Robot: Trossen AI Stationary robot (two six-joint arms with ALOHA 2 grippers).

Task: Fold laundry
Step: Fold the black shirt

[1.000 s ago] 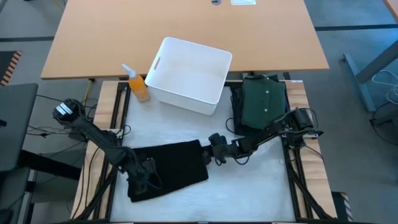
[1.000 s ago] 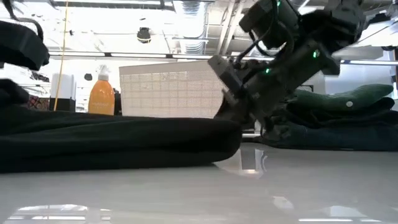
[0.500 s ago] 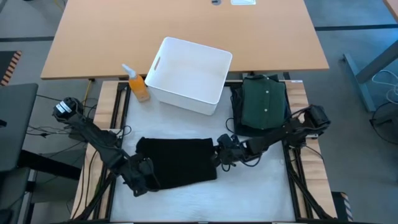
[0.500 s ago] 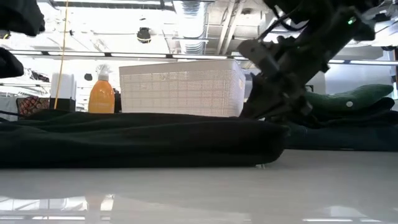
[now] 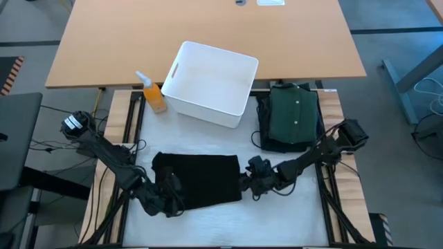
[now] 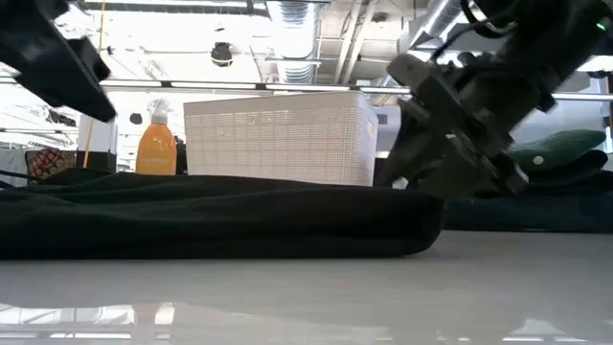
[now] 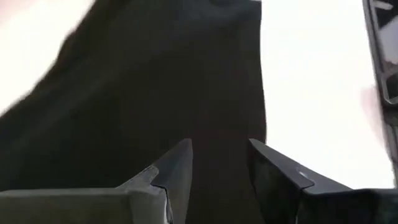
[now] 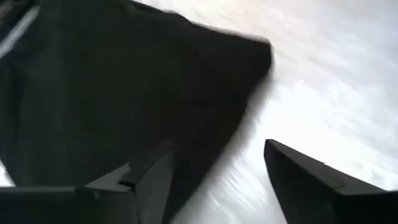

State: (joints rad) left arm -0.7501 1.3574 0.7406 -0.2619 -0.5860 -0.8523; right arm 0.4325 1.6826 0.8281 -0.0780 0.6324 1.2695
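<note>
A black garment (image 5: 197,181) of the laundry lies flat as a folded rectangle on the white table top (image 5: 291,214). My left gripper (image 5: 171,196) hangs open above the garment's near left part, with cloth and bare table top showing beyond its fingers. My right gripper (image 5: 250,181) stands open just off the garment's right edge, near its corner (image 8: 252,56). In the low view it (image 6: 431,177) sits a little above the garment's right end (image 6: 421,216). A folded dark green buttoned shirt (image 5: 294,116) rests on a darker stack at the far right.
A white plastic bin (image 5: 211,83) stands at the far middle, with an orange spray bottle (image 5: 154,95) to its left. A wooden desk (image 5: 208,28) lies beyond the table. Bare white table top shows near the front edge and to the right of the garment.
My right gripper has drawn the garment's right end toward the table's right edge and let go; that end now lies flat. My left gripper has risen off the garment and turned. The garment has gone from a slanted shape to a squared rectangle.
</note>
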